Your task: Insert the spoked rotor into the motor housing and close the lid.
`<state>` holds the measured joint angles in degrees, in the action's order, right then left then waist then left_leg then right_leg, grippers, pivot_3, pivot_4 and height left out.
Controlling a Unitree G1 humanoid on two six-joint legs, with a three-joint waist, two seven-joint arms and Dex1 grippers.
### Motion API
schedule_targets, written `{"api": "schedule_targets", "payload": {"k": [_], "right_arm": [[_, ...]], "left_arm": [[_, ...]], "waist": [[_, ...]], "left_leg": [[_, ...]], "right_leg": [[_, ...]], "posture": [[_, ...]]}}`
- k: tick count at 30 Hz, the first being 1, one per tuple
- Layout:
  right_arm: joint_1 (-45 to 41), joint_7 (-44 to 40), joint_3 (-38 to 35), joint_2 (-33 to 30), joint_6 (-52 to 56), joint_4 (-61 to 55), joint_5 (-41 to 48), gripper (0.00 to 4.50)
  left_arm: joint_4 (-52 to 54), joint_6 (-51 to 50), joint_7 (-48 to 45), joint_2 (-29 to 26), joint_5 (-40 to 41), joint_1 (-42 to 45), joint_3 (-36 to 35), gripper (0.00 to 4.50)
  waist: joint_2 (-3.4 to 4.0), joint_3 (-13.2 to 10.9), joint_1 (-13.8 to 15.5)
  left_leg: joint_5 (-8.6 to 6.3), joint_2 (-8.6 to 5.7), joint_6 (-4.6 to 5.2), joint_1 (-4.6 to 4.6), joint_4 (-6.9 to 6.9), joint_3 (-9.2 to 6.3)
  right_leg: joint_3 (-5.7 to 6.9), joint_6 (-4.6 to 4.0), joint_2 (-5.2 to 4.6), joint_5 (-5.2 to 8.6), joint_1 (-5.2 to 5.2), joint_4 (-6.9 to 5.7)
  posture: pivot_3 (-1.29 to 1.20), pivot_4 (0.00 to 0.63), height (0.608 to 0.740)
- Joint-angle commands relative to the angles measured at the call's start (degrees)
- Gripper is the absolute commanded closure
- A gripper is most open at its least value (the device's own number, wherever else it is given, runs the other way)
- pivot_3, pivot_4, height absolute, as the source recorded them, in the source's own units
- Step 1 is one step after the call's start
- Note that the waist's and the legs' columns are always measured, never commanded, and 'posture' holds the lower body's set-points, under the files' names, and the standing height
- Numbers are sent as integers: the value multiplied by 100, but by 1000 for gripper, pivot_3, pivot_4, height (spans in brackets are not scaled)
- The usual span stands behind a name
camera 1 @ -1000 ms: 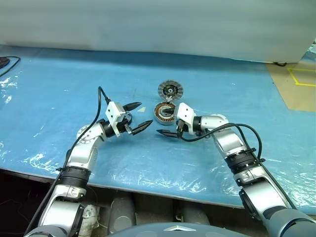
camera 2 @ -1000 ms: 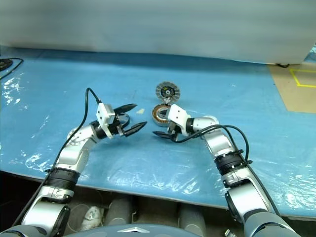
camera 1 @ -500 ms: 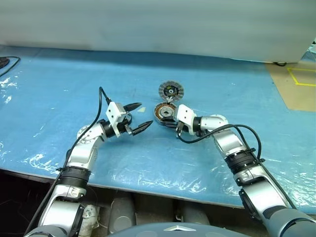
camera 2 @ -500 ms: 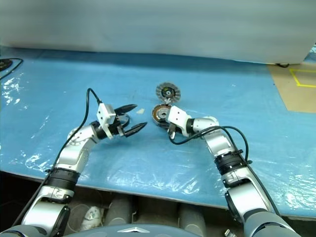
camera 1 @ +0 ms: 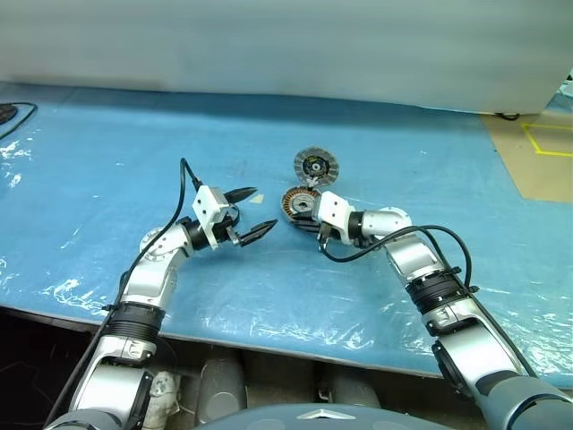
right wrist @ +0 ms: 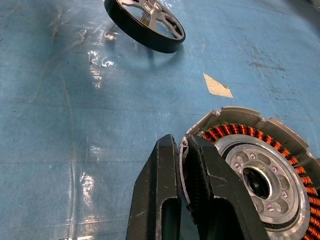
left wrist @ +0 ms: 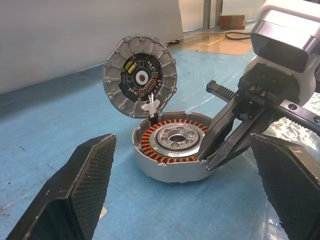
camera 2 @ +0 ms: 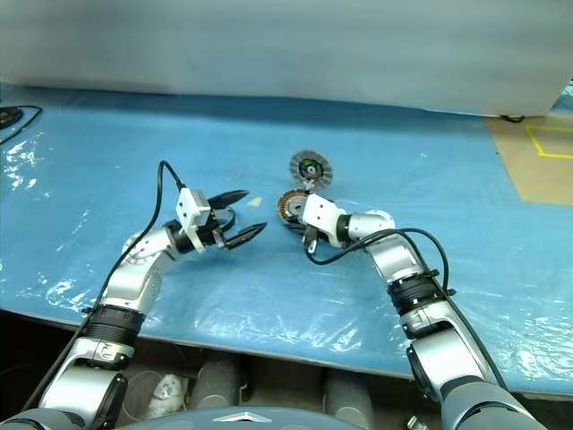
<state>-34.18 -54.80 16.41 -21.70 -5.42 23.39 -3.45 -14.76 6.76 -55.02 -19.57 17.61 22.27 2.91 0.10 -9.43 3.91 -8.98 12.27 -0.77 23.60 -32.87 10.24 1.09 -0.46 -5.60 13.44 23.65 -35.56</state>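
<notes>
Right pincer (right wrist: 184, 150) has closed onto motor housing (right wrist: 280, 135) rim.

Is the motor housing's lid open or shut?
Open: the lid stands upright behind the motor housing, copper windings exposed.

We hold left gripper (camera 1: 251, 211) wide open, level; right gripper (right wrist: 186, 165) pinched shut, angled down toward the left one.

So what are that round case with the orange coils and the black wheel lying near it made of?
The motor housing looks like matte grey cast metal, its orange-brown windings likely copper wire. The spoked rotor has shiny machined-looking silver spokes, probably aluminium, inside a dull black rim whose material is unclear.
</notes>
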Motion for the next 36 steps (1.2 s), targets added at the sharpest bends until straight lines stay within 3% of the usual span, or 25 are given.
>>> {"api": "schedule_targets", "payload": {"k": [1, 5, 7, 16, 26, 36], "right_arm": [[-40, -77, 108, -65, -112, -62, -99, 4098], [-187, -80, 233, -236, -144, 121, -372, 4098], [-302, -19, 286, -313, -269, 296, -516, 4472], [-582, -29, 189, -308, -580, 477, -440, 4488], [124, -1186, 147, -147, 1104, -1599, 1047, 4488], [583, -1366, 492, -406, 1767, -2152, 932, 4488]], "left_arm": [[131, 28, -39, 17, 11, 28, 14, 0], [107, 34, -37, 53, -4, 52, 38, 0], [99, 41, -26, 64, -12, 58, 32, 0], [323, -12, -20, -44, 102, -38, -94, 0], [1484, -649, -170, -475, 419, -827, -98, 0], [2085, -1053, -192, -655, 452, -1458, -11, 0]], "waist": [[0, 0, 0], [0, 0, 0], [0, 0, 0], [0, 0, 0], [0, -1, 5], [0, -1, 6]], "left_leg": [[0, 0, 0, 0, 0, 0], [0, 0, 0, 0, 0, 0], [0, -1, 0, -2, -1, 0], [0, -1, 0, -17, -2, 0], [11, 25, 19, 35, 2, 2], [-2, 32, -2, -2, 4, 5]], "right_leg": [[0, 0, 0, 0, 0, 0], [0, 0, 0, 0, 0, 0], [0, 0, 0, 0, -3, 0], [-1, 0, -1, 0, -18, -2], [1, -8, 26, 3, 46, -13], [-8, -12, 22, 6, 14, -9]], "posture": [[0, 150, 740], [0, 150, 740], [0, 150, 740], [0, 150, 740], [0, 150, 740], [0, 150, 740]]}}
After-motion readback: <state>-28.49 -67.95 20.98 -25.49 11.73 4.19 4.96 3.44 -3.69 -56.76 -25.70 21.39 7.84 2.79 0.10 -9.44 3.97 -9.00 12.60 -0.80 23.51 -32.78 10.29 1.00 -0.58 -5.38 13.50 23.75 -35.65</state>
